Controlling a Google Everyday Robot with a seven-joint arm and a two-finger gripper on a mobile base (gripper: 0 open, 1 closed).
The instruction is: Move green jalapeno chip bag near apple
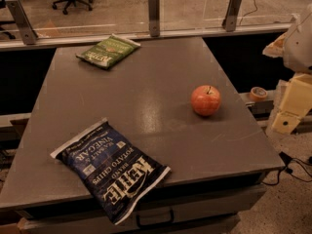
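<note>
The green jalapeno chip bag (108, 51) lies flat at the far left of the grey table (146, 96), near the back edge. The red-orange apple (205, 100) stands upright on the right half of the table, well apart from the green bag. My gripper (291, 106) shows as pale blurred blocks at the right edge of the view, beyond the table's right side and off the tabletop. It is to the right of the apple and touches nothing on the table.
A larger dark blue salt-and-vinegar chip bag (111, 167) lies at the front left, overhanging the table's front edge. A glass rail with metal posts (154, 13) runs behind the table. A tape roll (258, 92) sits on a ledge at the right.
</note>
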